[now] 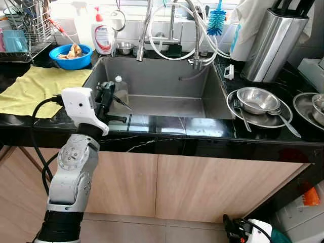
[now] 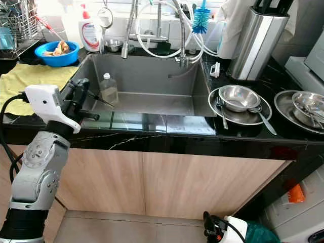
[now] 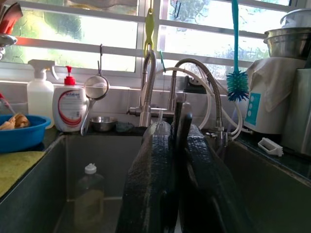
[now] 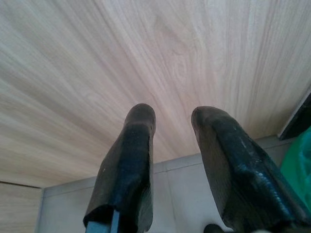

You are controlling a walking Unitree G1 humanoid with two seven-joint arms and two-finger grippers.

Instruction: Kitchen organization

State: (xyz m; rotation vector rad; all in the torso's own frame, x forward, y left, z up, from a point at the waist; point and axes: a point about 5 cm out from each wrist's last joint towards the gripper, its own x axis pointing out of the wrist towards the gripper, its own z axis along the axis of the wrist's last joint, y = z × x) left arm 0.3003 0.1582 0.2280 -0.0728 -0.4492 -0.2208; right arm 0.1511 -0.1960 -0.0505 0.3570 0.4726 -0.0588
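Steel sink (image 1: 212, 101); left hand (image 1: 107, 99) closed beside bottle (image 1: 120, 92).

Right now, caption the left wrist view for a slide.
Shut left gripper pointing over the sink toward a clear bottle.

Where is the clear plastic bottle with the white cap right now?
The clear plastic bottle stands upright inside the sink, against its left wall, just beyond the left gripper held over the sink's front left corner.
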